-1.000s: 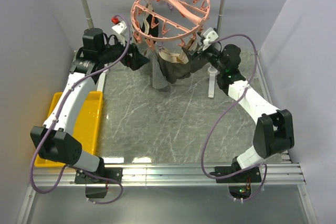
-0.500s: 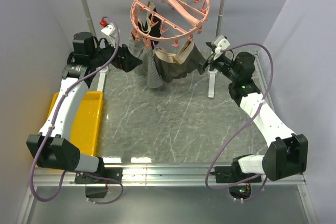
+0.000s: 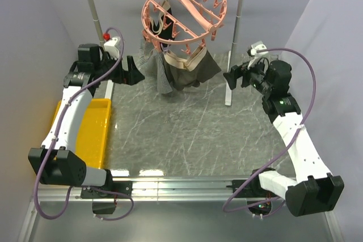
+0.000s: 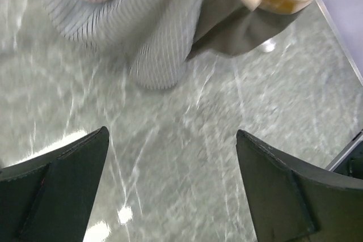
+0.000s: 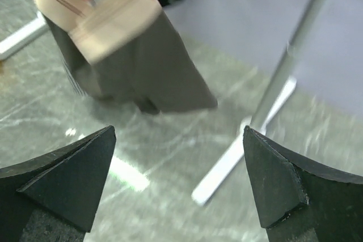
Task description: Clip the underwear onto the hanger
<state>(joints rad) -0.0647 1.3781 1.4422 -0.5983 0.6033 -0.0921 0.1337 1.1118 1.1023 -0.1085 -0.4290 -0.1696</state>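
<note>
The salmon-pink round hanger (image 3: pixel 184 12) hangs by its hook from the white rail. The dark grey-brown underwear (image 3: pixel 190 71) hangs under the ring's front, its tan waistband (image 3: pixel 184 59) up at the pegs. My left gripper (image 3: pixel 131 71) is open, left of the hanging clothes and apart from them. In the left wrist view the left gripper (image 4: pixel 172 131) holds nothing and the underwear (image 4: pixel 238 21) is ahead at the upper right. My right gripper (image 3: pixel 231 77) is open, right of the underwear. The right gripper (image 5: pixel 179 130) is empty, with the underwear (image 5: pixel 147 72) ahead of it.
A light grey striped cloth (image 3: pixel 156 69) and a black garment (image 3: pixel 164 24) also hang from the hanger. The rail's right post (image 3: pixel 237 21) and its foot (image 3: pixel 228 92) stand close to my right gripper. A yellow tray (image 3: pixel 93 134) lies at the table's left edge.
Both arms have drawn back from the hanger, the left one leftwards and the right one rightwards. The underwear stays hanging from the hanger, free of both grippers.
</note>
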